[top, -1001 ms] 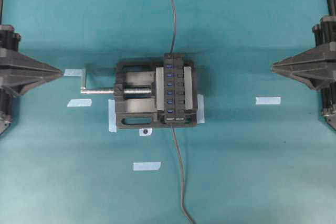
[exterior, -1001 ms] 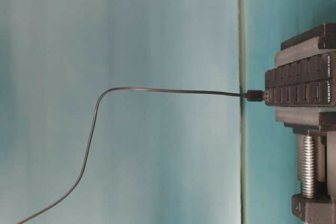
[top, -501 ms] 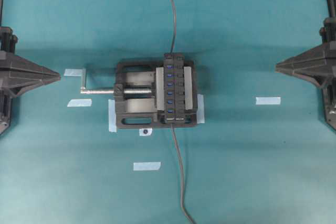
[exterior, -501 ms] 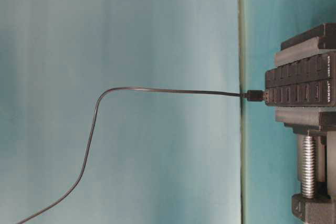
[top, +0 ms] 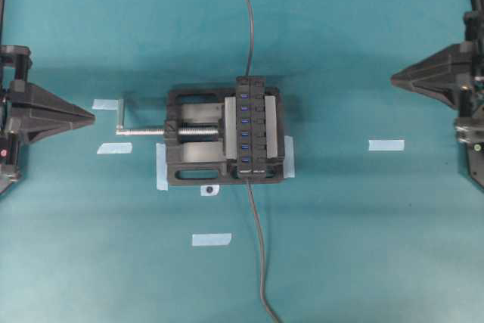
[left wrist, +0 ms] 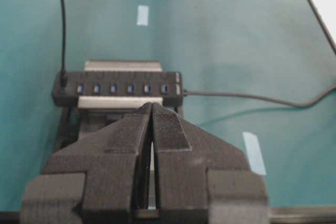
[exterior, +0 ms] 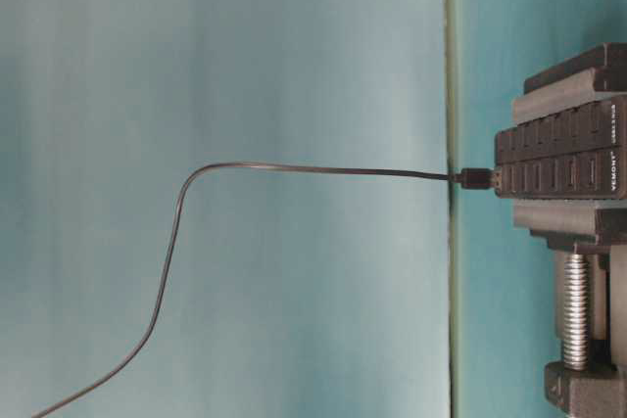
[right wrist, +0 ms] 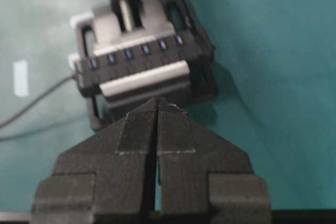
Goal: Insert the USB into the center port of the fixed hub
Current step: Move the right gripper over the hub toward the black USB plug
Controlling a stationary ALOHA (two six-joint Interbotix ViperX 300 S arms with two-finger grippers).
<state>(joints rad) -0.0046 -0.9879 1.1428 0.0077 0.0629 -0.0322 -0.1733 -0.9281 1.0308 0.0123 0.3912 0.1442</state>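
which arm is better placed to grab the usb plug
Probably right: the right gripper sits level with the fixed hub end holding the USB; the left gripper faces the vise handle. Both are shut.

One camera looks straight down from high up at the green worktop [top: 363, 247], with the fixed hub [top: 252, 128] in the middle. Another sits low at worktop level, turned sideways and very near the hub's end. Each wrist camera looks out over its own end effector, left end effector [left wrist: 152, 109] and right end effector [right wrist: 158, 103], toward the hub from opposite sides. All four views share the hub.
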